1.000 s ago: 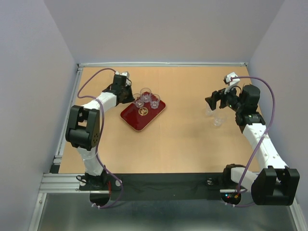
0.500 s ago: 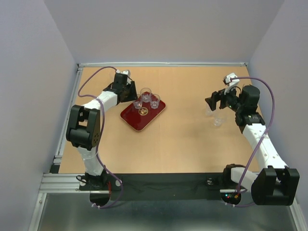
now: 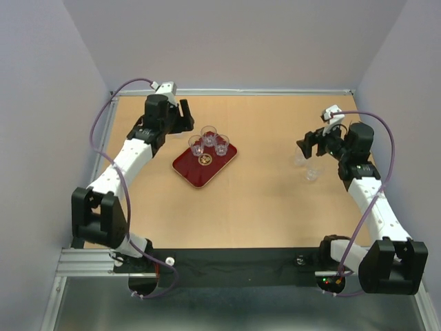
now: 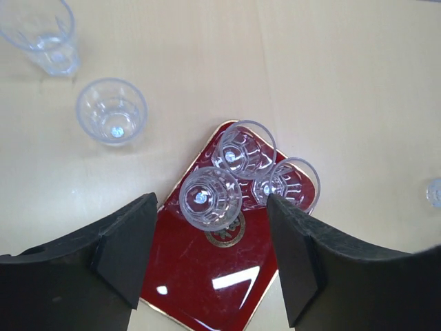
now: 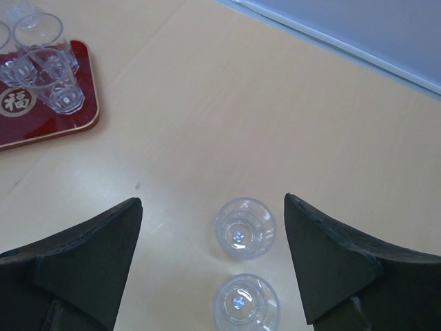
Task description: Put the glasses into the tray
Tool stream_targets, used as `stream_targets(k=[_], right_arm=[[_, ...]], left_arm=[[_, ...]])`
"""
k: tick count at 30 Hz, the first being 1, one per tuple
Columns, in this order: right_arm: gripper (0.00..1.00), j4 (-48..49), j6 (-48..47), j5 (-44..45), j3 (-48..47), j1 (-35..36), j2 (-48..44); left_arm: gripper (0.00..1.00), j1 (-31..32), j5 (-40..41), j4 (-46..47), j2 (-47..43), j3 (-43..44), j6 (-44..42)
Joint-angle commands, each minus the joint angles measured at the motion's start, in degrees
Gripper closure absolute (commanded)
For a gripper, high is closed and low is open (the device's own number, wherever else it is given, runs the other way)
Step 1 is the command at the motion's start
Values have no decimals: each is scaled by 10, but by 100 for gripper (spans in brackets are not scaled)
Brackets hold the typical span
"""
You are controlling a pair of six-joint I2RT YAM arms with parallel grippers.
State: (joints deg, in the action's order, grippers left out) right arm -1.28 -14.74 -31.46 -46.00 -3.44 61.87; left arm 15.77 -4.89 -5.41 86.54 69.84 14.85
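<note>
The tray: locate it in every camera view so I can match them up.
Top external: the tray lies left of centre, nearer the left arm.
Left wrist: tray fills the lower centre.
Right wrist: tray sits in the upper-left corner, cut by the edge.
Shared landmark: its gold emblem, beside three glasses.

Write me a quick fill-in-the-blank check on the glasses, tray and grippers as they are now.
The tray holds ___ glasses. Beside the right gripper, ___ loose glasses stand on the table. The left gripper is ___ and holds nothing. Missing words: three; two; open.
</note>
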Motion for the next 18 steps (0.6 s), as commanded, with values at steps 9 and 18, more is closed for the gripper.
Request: stream_targets(k=[9, 18], right_arm=[[11, 17, -9, 33, 3, -71, 21], [14, -36, -21, 62, -8, -104, 51]], left_arm=[[4, -3, 129, 25, -217, -155, -90], [4, -3, 184, 37, -326, -227, -112]])
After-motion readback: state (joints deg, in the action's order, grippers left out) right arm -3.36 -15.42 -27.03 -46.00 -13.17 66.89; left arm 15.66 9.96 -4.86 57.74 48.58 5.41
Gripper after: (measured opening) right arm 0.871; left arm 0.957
